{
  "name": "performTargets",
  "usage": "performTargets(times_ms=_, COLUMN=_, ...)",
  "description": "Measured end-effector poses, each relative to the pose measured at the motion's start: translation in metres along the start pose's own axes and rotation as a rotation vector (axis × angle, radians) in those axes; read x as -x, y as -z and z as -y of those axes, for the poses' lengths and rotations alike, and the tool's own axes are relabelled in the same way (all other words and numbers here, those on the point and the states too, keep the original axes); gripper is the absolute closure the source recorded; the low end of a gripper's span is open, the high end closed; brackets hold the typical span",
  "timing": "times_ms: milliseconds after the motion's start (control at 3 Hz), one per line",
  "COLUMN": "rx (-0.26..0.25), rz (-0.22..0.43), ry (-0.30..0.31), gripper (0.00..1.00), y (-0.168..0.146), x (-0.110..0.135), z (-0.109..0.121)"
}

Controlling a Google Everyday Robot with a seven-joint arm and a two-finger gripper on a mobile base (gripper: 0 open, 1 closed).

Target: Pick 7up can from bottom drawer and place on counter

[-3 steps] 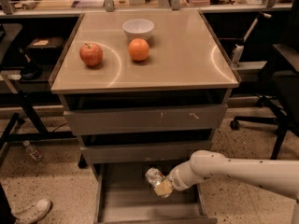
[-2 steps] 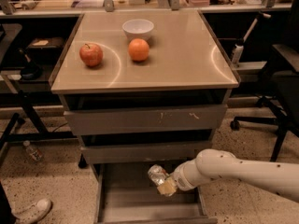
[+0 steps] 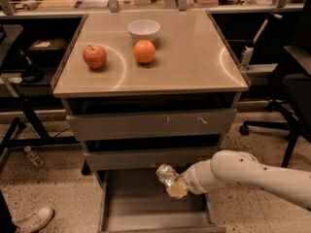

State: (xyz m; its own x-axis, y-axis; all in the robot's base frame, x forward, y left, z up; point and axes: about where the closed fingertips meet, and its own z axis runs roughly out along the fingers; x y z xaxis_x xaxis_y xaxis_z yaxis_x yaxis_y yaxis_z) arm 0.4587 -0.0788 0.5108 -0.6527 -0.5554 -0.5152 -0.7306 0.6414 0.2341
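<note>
Down low in front of the cabinet now, reaching in from the right with the hand [image 3: 173, 183], over the open bottom drawer [image 3: 104, 204]. Gripping the 7up can [image 3: 165, 174], closed on it by the look of things. Holding it up off the drawer floor, just under the front of the middle drawer [image 3: 146, 158], tilted rather than upright, leaning up and to the left. Sticking out past the hand on the upper-left side, so caught near one end rather than round the middle, as far as can be told.

Thin-walled and light, probably. Stiff enough while sealed, but easy to dent if squeezed hard. Smooth and shiny too, so prone to slipping or swivelling in a two-finger pinch. Better taken across the round body at mid-height, with just enough squeeze to stop it sliding. Worth watching that overhang on any lift.

Plenty of bare counter [image 3: 194, 57] to aim for up top, right of the orange [image 3: 144, 51], well clear of the apple [image 3: 95, 56] and the white bowl [image 3: 144, 30]. Not yet there: well below the counter, with two drawer fronts to clear first.
</note>
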Motion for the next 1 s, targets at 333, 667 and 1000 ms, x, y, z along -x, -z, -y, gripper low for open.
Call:
performTargets(times_ms=333, rx=-0.026, rz=0.025, ry=0.0, gripper=1.0, y=0.043, x=0.015, z=0.004)
performTargets(times_ms=667, rx=-0.076, rz=0.068, ry=-0.009, gripper=1.0, y=0.096, x=0.027, z=0.009)
performTargets(times_ms=1000, rx=-0.137, rz=0.101, ry=-0.004, gripper=1.0, y=0.142, x=0.046, z=0.01)
